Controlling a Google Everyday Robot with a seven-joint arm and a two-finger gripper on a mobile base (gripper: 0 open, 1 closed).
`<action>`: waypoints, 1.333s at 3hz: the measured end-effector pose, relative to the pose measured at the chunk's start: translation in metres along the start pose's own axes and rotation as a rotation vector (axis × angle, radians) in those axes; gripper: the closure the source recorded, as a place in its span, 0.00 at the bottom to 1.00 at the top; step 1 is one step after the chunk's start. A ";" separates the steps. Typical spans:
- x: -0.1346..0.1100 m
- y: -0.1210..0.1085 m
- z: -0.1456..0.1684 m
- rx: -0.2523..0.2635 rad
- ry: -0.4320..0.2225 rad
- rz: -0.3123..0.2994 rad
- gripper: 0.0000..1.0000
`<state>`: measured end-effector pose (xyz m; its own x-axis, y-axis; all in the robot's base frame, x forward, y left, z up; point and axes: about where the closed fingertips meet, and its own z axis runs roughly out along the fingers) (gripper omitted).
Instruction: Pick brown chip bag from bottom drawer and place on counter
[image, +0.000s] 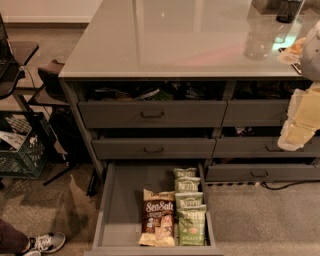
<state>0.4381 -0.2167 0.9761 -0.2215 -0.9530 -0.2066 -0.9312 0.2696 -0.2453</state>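
The brown chip bag (158, 215) with white "Sea Salt" lettering lies flat in the open bottom drawer (125, 200), near its front and right of the middle. Several green Kettle chip bags (189, 210) lie in a row just to its right. The glossy pale-grey counter (175, 40) tops the cabinet above. My gripper (296, 134), with pale yellowish fingers, hangs at the right edge of the view in front of the upper drawers. It is well above and to the right of the bag and holds nothing.
Two shut grey drawer fronts with bar handles (152, 114) stand above the open drawer. A dark green crate (22, 145) and a dark stand (50, 75) are at the left. A person's shoe (47, 242) is at the bottom left. Dark objects (287, 10) stand on the counter's far right.
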 end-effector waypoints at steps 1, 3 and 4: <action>0.000 0.000 0.000 0.000 0.000 0.000 0.00; -0.048 0.055 0.090 -0.131 -0.205 -0.059 0.00; -0.094 0.104 0.180 -0.291 -0.365 -0.027 0.00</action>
<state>0.4138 -0.0743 0.7995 -0.1281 -0.8343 -0.5362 -0.9893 0.1456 0.0099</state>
